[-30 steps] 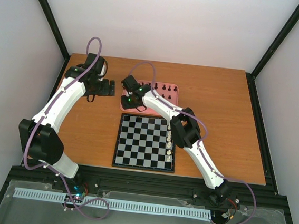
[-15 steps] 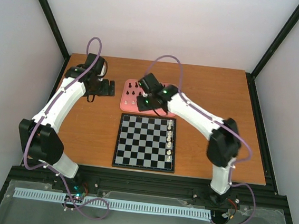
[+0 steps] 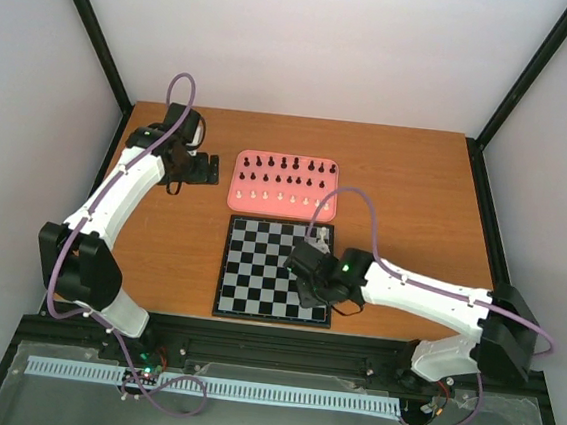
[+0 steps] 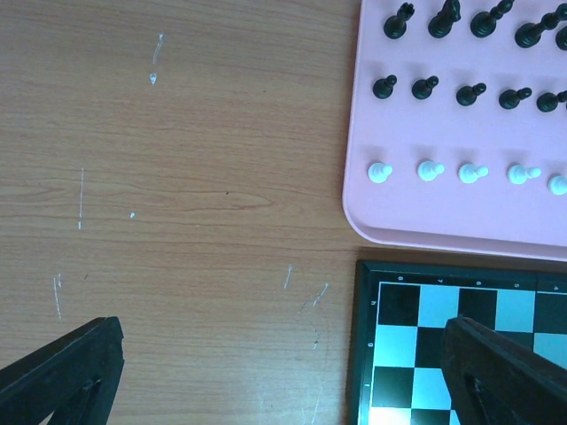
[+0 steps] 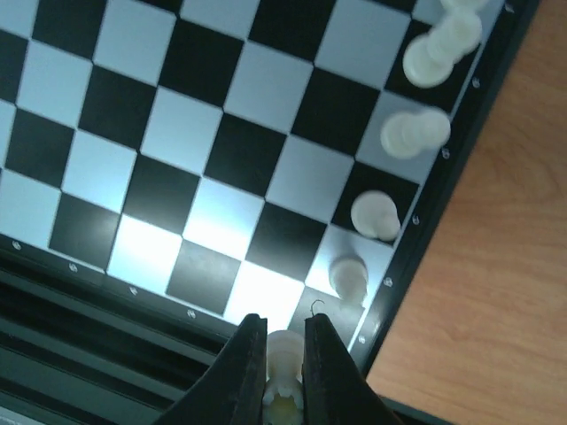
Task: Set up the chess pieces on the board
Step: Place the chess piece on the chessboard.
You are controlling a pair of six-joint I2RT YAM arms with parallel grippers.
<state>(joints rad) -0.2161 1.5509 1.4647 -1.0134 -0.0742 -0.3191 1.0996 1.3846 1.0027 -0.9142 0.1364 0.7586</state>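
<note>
A: What is hidden from us in the overhead view?

B: The right arm's wrist lies over the near right corner of the flat black and pale grey-blue checkered board [image 3: 263,271]. The right pincer [image 3: 306,275] and anything it carries are therefore concealed there.

A: And in that arm's own camera?

B: There we see the pincer closed on a tiny cream-white chessman [image 5: 283,365], partly cut off by the lower edge, over that same corner. We cannot tell whether the chessman touches the board. Five more cream-white pieces [image 5: 375,215] stand along the edge column just beyond. The farthest are blurred, so we cannot name their kinds.

A: The left side?

B: The left pincer [image 3: 200,167] hangs over the orange-brown wooden worktop [image 3: 417,185] just beside the pink rounded-corner tray [image 3: 235,196]. Only its wrist view shows us the dark fingers [image 4: 62,376] spread wide with nothing between them. That view also resolves the tray's black chessmen [image 4: 425,87] and white pawns [image 4: 430,170], which are mere dots from above.
</note>
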